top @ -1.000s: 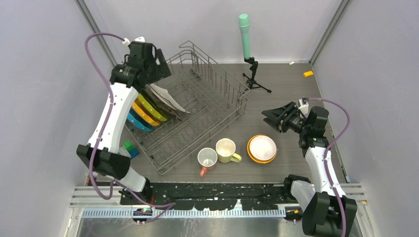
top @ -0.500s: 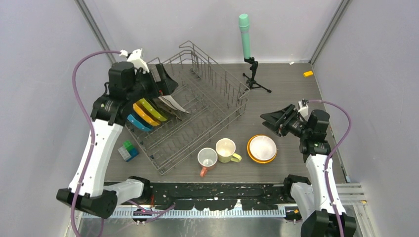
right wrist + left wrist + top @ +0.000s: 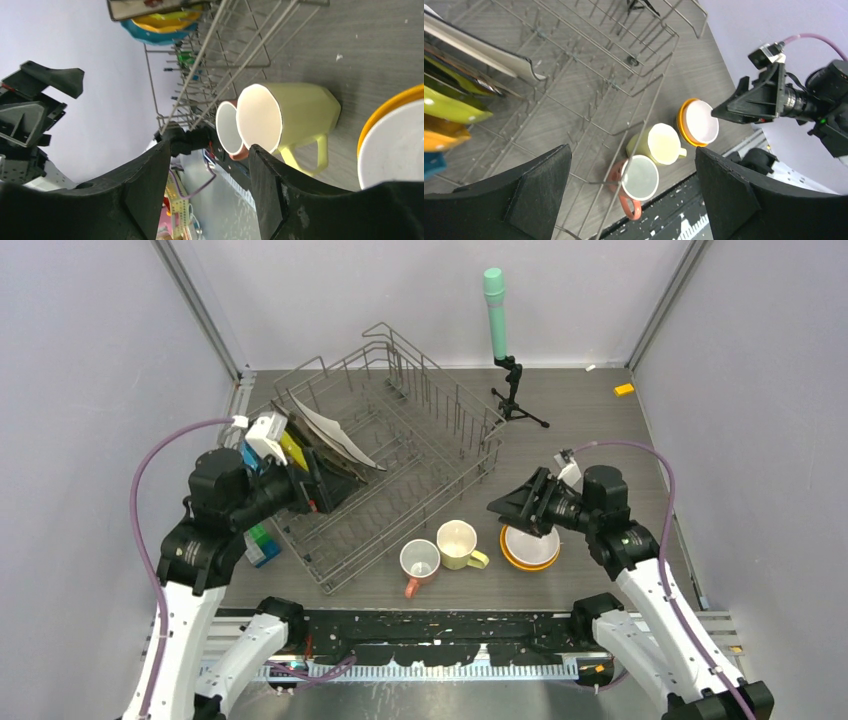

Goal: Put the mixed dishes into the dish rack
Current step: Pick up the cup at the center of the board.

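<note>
Yellow mug (image 3: 457, 543) stands on the table (image 3: 590, 430), right of the rack (image 3: 420, 440), beside the pink mug (image 3: 420, 560). Right claw (image 3: 503, 508) hovers close, jaws apart, empty; it should probably straddle one wall squarely.

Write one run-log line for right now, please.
left gripper: open, empty, over dish rack | right gripper: open, empty, by pale-yellow mug | racked: plates | on table: pink mug, white bowl in orange bowl

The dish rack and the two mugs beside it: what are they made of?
Dish rack: thin grey metal wire, dull finish, see-through grid. Pale-yellow mug and pink mug: likely glazed ceramic, possibly plastic; smooth, softly shiny walls, white insides.
</note>
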You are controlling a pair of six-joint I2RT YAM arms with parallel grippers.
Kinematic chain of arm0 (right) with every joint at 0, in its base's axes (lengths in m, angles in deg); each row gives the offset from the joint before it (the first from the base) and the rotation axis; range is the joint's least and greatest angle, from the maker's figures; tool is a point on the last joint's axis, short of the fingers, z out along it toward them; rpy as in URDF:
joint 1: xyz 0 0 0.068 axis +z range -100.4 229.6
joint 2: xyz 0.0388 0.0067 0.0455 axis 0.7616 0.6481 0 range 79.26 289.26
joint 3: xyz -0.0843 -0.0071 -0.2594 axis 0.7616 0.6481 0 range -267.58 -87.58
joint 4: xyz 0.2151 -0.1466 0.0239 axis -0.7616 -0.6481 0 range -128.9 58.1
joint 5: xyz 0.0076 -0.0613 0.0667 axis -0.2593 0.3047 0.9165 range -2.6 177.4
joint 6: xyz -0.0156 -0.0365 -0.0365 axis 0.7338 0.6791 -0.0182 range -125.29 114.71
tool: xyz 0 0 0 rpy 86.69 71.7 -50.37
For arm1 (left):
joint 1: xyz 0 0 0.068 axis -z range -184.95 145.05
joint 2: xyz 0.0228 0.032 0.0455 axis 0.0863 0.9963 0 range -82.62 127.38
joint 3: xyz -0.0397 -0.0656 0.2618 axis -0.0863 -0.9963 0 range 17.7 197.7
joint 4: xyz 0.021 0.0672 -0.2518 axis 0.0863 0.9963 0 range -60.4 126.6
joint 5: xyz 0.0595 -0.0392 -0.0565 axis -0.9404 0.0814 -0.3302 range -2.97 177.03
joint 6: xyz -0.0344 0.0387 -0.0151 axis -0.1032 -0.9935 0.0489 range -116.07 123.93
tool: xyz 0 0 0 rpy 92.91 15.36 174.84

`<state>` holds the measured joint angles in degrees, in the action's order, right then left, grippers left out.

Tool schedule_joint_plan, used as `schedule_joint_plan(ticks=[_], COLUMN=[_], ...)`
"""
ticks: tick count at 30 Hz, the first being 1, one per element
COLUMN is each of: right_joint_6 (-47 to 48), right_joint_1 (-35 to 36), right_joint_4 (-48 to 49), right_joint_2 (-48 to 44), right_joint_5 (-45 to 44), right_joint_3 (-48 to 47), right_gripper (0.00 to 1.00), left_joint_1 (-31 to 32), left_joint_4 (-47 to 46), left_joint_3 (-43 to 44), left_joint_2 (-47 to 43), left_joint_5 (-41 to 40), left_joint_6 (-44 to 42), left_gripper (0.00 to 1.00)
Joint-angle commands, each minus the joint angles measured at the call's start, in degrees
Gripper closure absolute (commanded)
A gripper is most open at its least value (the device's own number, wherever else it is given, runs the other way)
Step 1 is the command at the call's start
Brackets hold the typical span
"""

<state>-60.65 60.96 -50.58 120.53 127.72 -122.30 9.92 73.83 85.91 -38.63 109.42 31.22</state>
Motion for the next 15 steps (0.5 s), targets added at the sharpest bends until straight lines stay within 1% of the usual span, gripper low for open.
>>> schedule_joint_plan(ticks=[1,5,10,13,14,15], right_joint_6=[2.83,3.2,4.08,3.3,2.88,2.66], right_joint_1=[7.79,13.85,20.5,26.91,28.3,31.12], right_joint_4=[-5.95,-9.19,-12.93,-13.39,-13.07,-12.62], right_joint_2=[-2.23,-3.07,-1.07,-0.06,0.32,0.57], right_joint_5=[-9.28,-15.79,-22.94,-28.23,-30.64,-33.0], right_joint_3=[-2.99,-3.87,-5.19,-4.95,-4.77,-4.71], right_gripper=[0.35,0.35,0.35,0.36,0.36,0.36], left_joint_1=[-0.06,-0.11,-0.11,0.12,0.34,0.53], left_joint_4=[1.07,1.59,2.69,3.64,3.94,4.79], left_joint_3=[-3.74,-6.59,-9.4,-11.33,-12.05,-12.69], left_joint_2=[-3.72,-5.74,-6.01,-6.91,-7.87,-8.98], left_joint_5=[5.12,7.52,11.31,14.96,14.89,13.87], left_joint_6=[1.74,1.93,1.68,1.58,1.8,1.81], left_gripper=[0.03,0.04,0.06,0.09,0.1,0.11])
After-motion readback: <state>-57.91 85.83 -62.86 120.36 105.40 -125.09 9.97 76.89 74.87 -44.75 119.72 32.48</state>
